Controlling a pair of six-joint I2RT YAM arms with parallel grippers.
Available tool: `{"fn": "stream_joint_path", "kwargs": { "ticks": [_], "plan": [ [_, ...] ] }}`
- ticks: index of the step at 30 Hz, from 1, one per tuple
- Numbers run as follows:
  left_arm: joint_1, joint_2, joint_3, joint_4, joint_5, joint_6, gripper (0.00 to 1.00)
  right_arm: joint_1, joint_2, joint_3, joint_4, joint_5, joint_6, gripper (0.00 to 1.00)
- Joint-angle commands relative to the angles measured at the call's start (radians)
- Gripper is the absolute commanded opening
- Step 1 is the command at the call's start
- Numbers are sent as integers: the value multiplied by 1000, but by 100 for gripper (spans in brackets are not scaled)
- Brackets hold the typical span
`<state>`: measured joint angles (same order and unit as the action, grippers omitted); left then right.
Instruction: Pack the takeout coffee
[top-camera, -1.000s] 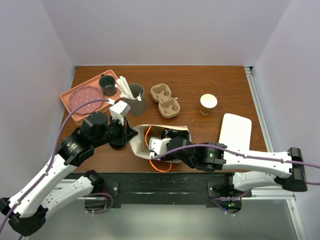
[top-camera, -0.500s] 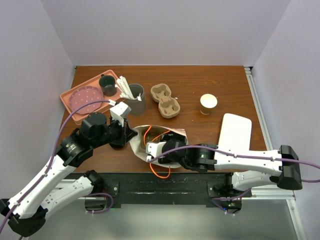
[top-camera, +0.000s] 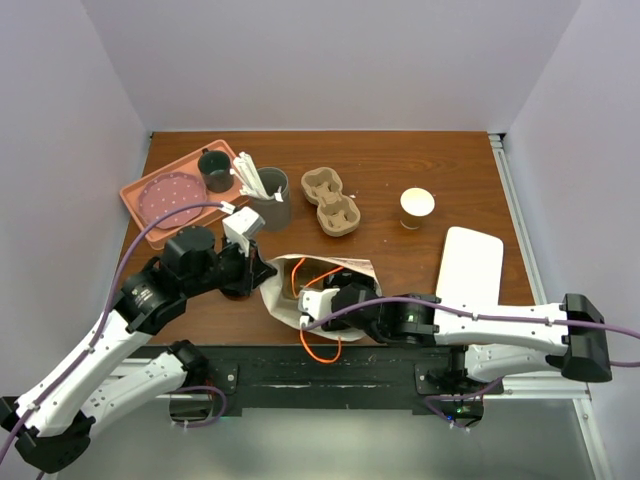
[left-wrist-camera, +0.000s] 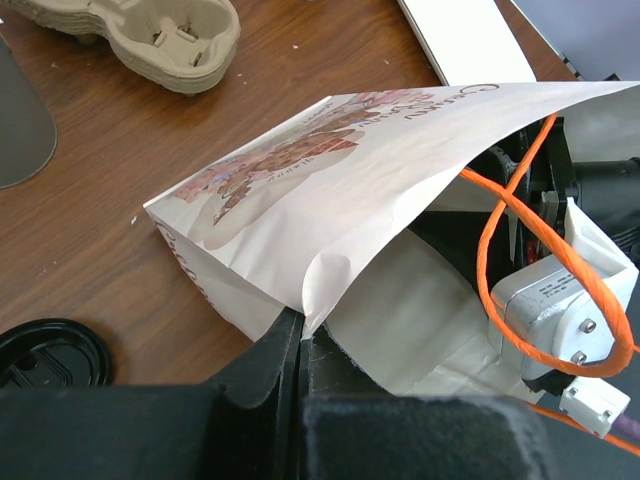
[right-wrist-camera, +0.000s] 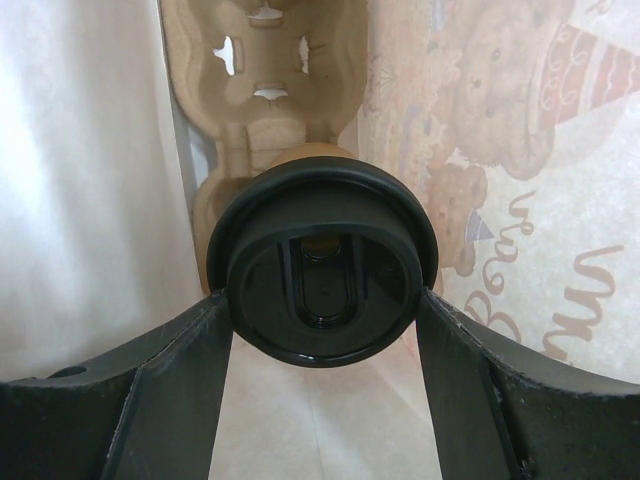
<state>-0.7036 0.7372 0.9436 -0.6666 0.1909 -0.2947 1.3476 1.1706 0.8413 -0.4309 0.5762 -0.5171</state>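
Looking down from the top camera, you have the left gripper (top-camera: 258, 268) closed tight on the near-left edge of the paper bag (top-camera: 282, 300). The bag stands upright on the wooden table (top-camera: 400, 160), between the two arms. Your right gripper (top-camera: 320, 293) reaches into the bag's mouth. An open takeout cup (top-camera: 417, 206) with tan sides stands alone toward the right of the table, just beyond a flat white board (top-camera: 470, 262). A cardboard cup carrier (top-camera: 332, 200) lies behind the bag. To its left stands a grey tumbler (top-camera: 272, 198) holding white utensils. Beside that, an orange tray (top-camera: 135, 195) carries a pink plate (top-camera: 165, 197) and a dark mug (top-camera: 214, 170).

From the left wrist, you see your fingers (left-wrist-camera: 270, 350) pressed together with a fold of the bag's white paper pinched between them. The printed wall stands raised, so the mouth gapes. An orange handle (left-wrist-camera: 510, 197) loops over the right arm's white block inside the mouth. A black lid (left-wrist-camera: 50, 355) lies flat on the table just left of your fingers.

From the right wrist, your jaws stand wide and grip a black-lidded cup (right-wrist-camera: 322, 275) by its lid, one finger on each side. It is inside the bag, with white paper to the left and printed paper to the right. A second carrier (right-wrist-camera: 262, 90) lies deeper in, right behind the cup. You cannot tell whether the cup sits in one of its holes.
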Motion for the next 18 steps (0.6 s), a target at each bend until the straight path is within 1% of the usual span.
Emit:
{"fn": "stream_joint_path", "kwargs": {
  "ticks": [1, 7, 11, 18],
  "plan": [
    [-13, -9, 12, 10, 45, 14, 0, -1, -19, -27, 7, 21, -15, 15],
    [-28, 14, 21, 16, 38, 20, 0, -1, -12, -7, 9, 21, -8, 15],
    [-34, 30, 30, 21, 35, 20, 0, -2, 18, 31, -3, 51, -3, 14],
    [-39, 47, 37, 19, 22, 23, 0, -5, 14, 61, 1, 50, 28, 14]
  ]
}}
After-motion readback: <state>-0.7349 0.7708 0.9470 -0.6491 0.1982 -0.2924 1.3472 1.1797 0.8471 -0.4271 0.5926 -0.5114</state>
